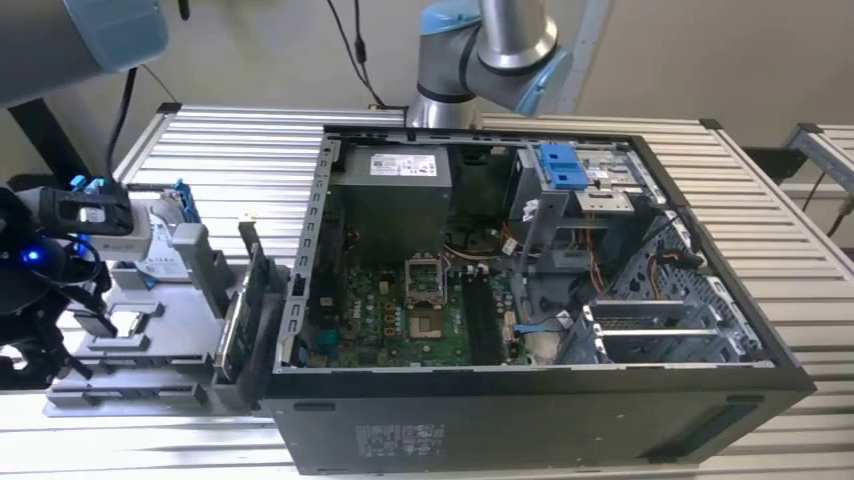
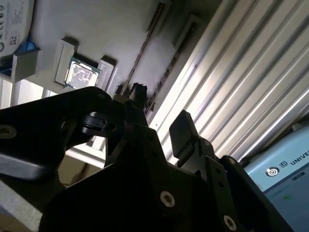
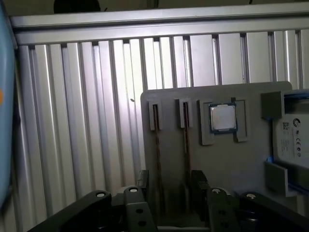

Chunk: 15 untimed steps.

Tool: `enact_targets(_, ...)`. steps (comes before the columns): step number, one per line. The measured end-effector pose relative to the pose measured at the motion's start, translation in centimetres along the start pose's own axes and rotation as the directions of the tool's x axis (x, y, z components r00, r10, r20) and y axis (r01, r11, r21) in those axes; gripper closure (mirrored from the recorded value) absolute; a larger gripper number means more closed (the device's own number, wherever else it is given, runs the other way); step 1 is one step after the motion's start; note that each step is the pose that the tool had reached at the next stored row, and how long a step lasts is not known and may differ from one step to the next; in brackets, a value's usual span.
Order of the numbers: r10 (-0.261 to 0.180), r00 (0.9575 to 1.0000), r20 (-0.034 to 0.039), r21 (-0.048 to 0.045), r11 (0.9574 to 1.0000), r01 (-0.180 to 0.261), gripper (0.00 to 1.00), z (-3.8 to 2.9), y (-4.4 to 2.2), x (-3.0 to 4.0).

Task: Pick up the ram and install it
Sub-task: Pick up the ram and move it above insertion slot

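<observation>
Two rams stand on edge in parallel slots of a grey fixture (image 3: 241,159). They show as thin dark strips, the ram (image 3: 156,145) and a second stick (image 3: 186,145), and again in the second wrist view as the ram (image 2: 143,48). My gripper (image 3: 170,186) is open and holds nothing. It hangs above the near end of both sticks, with one finger (image 3: 143,181) on either side of the pair in the first wrist view. In the exterior view the gripper (image 1: 80,320) is at the left, over the fixture (image 1: 147,345).
An open computer case (image 1: 534,400) lies in the middle, its motherboard (image 1: 400,300) showing dark memory slots (image 1: 478,310). The fixture also carries a processor chip (image 3: 223,117), a hard drive (image 3: 294,140) with a blue frame, and an upright green card (image 1: 247,310). A ribbed metal table (image 3: 72,121) surrounds everything.
</observation>
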<state>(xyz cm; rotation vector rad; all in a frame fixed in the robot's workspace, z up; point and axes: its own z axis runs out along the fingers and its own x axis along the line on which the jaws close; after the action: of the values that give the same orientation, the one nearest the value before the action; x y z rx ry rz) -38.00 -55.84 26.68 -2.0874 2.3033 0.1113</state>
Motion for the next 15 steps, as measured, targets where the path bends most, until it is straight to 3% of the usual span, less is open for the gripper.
enact_targets(15,0.000,1.0000,0.0000,0.0000,1.0000,0.000,0.52,2.72,0.08,0.31)
